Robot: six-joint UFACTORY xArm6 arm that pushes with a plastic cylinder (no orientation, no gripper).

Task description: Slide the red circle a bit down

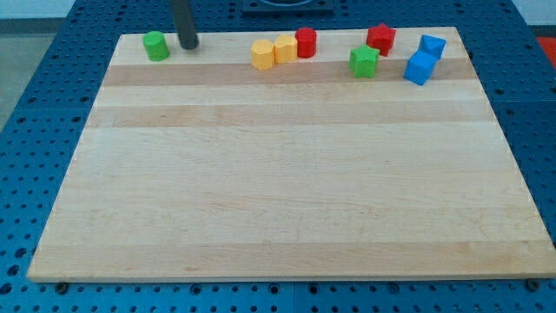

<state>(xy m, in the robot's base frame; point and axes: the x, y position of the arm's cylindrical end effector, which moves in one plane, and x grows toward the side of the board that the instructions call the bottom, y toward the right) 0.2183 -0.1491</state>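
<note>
Evidently nothing of the task is done yet: the worktop [287, 191] holds every block along its top edge, and the red circle [306, 42] sits there among them, unpushed. Taking the red circle as landmark, 2 blue blocks [423, 59] lie well to its right, the red star [380, 37] and green star [364, 61] nearer on that side, 2 yellow blocks [273, 51] touch its left, and the green cylinder [156, 45] stands far left. My tip [188, 46], a bare rod with nothing to open or close, is well left of the circle, just beside the green cylinder. No containers are present.
</note>
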